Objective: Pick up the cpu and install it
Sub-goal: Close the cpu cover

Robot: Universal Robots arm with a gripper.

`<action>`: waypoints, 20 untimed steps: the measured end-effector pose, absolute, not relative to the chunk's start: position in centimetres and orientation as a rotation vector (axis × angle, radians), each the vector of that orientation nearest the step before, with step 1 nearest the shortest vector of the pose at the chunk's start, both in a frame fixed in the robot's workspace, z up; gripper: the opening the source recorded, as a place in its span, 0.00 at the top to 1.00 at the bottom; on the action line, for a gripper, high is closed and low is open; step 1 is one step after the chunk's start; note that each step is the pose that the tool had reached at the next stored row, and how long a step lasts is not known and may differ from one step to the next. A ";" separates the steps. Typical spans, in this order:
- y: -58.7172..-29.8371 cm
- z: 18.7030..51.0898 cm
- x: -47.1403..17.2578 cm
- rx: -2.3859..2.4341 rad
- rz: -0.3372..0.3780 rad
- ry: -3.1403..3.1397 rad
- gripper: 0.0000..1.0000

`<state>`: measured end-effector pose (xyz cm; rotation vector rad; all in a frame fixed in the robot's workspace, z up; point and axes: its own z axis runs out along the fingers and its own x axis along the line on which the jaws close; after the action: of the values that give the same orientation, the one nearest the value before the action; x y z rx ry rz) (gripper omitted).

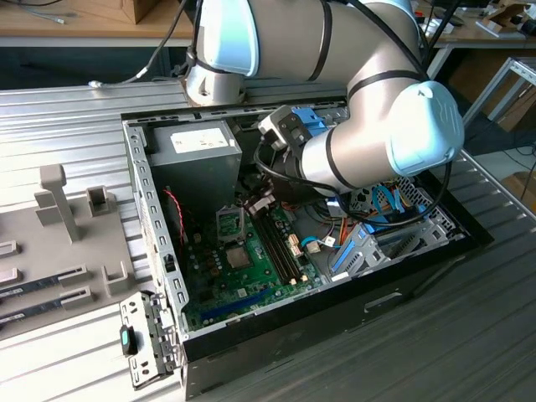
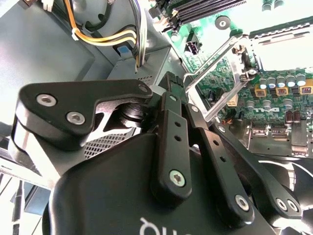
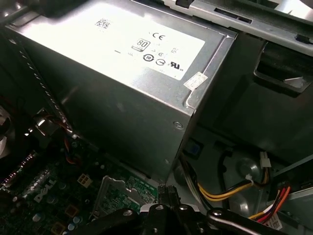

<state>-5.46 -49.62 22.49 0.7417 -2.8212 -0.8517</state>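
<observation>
My gripper (image 1: 258, 203) is down inside the open computer case (image 1: 159, 251), just beside the CPU socket (image 1: 230, 222) on the green motherboard. In the second wrist view its black fingers (image 2: 168, 127) lie pressed together, shut, with nothing visible between them. Next to the gripper (image 2: 171, 85), the socket's metal load plate (image 2: 210, 59) stands tilted up. A pale, glare-washed square (image 2: 281, 49) lies in the socket frame; I cannot tell whether it is the cpu. The gripper (image 3: 166, 198) hangs beside the power supply.
A grey power supply (image 1: 197, 142) (image 3: 122, 83) fills the case's back corner. Memory slots (image 1: 280, 247) run beside the socket, with a dark-grey square chip (image 1: 239, 256) nearer the front. Yellow and red cables (image 3: 230, 188) hang close. A blue drive cage (image 1: 368, 243) sits to the exterior view's right, a grey fixture tray (image 1: 59, 218) outside on its left.
</observation>
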 end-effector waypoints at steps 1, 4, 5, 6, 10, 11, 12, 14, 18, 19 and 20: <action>-49.6 22.5 -5.5 0.742 -0.852 -2.821 0.89; -49.7 22.5 -5.5 0.742 -0.852 -2.821 0.89; -49.7 22.5 -5.5 0.742 -0.852 -2.821 0.89; -49.7 22.5 -5.5 0.742 -0.852 -2.821 0.89; -49.7 22.6 -5.5 0.742 -0.852 -2.821 0.89; -49.7 22.6 -5.5 0.742 -0.852 -2.821 0.89; -49.7 22.6 -5.5 0.743 -0.852 -2.821 0.89; -49.8 22.6 -5.4 0.742 -0.851 -2.820 0.89; -49.6 22.3 -4.3 0.733 -0.834 -2.813 0.89; -49.3 22.2 -4.2 0.732 -0.821 -2.815 0.89; -48.8 22.2 -4.2 0.730 -0.798 -2.818 0.89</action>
<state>-4.23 -48.81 22.16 0.7296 -2.8181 -0.7978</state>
